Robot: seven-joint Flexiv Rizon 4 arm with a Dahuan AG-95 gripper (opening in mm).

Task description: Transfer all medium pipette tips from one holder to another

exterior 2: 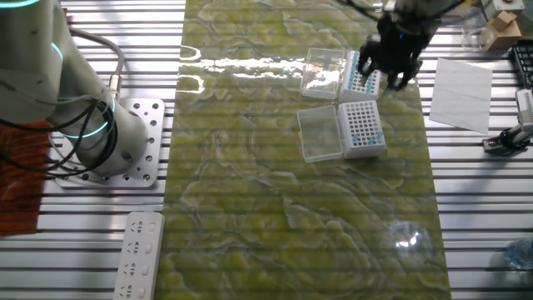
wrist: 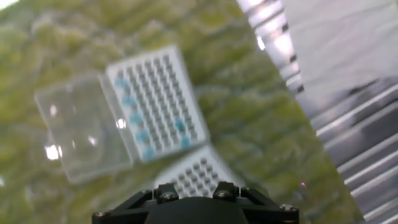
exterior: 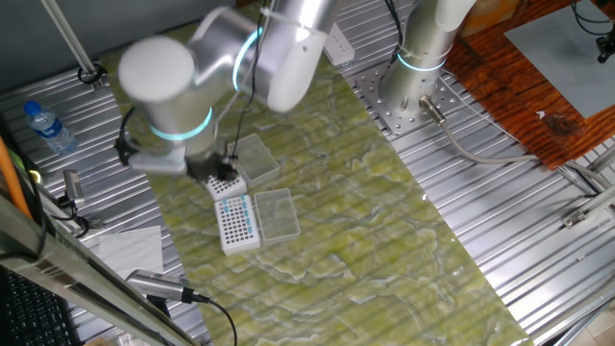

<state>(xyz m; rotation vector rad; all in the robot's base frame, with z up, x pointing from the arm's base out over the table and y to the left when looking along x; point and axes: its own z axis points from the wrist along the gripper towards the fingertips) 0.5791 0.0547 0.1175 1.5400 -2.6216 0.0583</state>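
Two white grid holders lie side by side on the green mat, each with its clear lid open. One holder (wrist: 155, 102) carries a few light-blue medium pipette tips (wrist: 135, 118), in a row along one edge and a couple near the opposite side; it also shows in one fixed view (exterior: 237, 221) and the other fixed view (exterior 2: 363, 127). The second holder (exterior 2: 360, 77) sits right under my gripper (exterior 2: 390, 67), partly hidden by it, and its grid (wrist: 199, 174) shows some blue. My gripper (exterior: 223, 175) hovers just above it. The fingertips are hidden and blurred.
Clear lids (exterior 2: 320, 133) (exterior 2: 325, 67) lie flat beside the holders. A sheet of white paper (exterior 2: 462, 92) lies on the ribbed metal table past the mat's edge. A water bottle (exterior: 46, 125) and a second arm's base (exterior: 415, 77) stand at the sides.
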